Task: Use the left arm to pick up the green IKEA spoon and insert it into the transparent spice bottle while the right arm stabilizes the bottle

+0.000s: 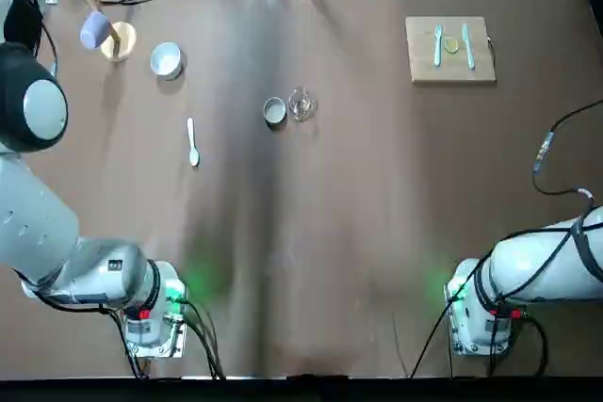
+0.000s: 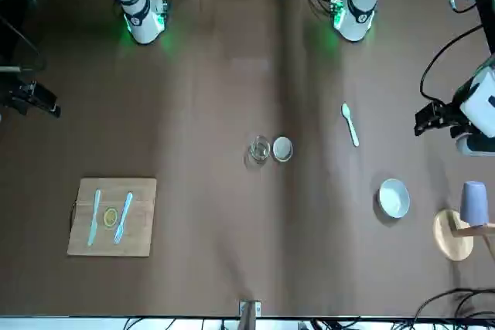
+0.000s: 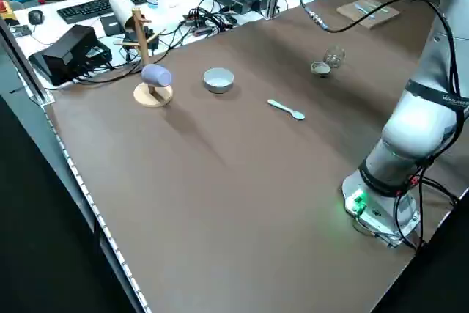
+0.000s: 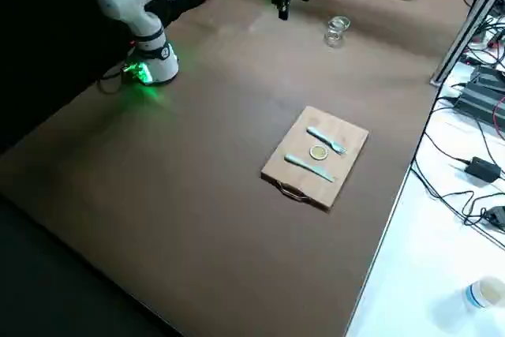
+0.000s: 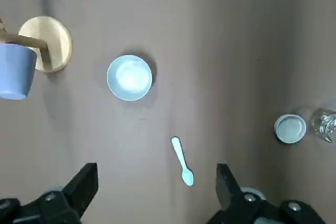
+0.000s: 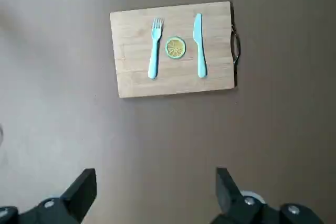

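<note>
The pale green spoon [image 1: 192, 143] lies flat on the brown table, left of centre, also seen as the spoon [image 5: 182, 161] in the left wrist view. The clear spice bottle [image 1: 301, 104] stands upright mid-table, touching or nearly touching a small round tin [image 1: 274, 111]. My left gripper [image 5: 156, 187] hangs high above the spoon, open and holding nothing; in the front view this left gripper [image 2: 435, 117] is at the table's side. My right gripper [image 6: 156, 192] is open and empty, raised high near the cutting board and far from the bottle.
A white bowl [image 1: 166, 59] and a wooden mug stand with a lilac cup [image 1: 97, 31] sit at the far left. A wooden cutting board [image 1: 450, 71] with a fork, knife and lemon slice lies at the far right. Cables run along the far edge.
</note>
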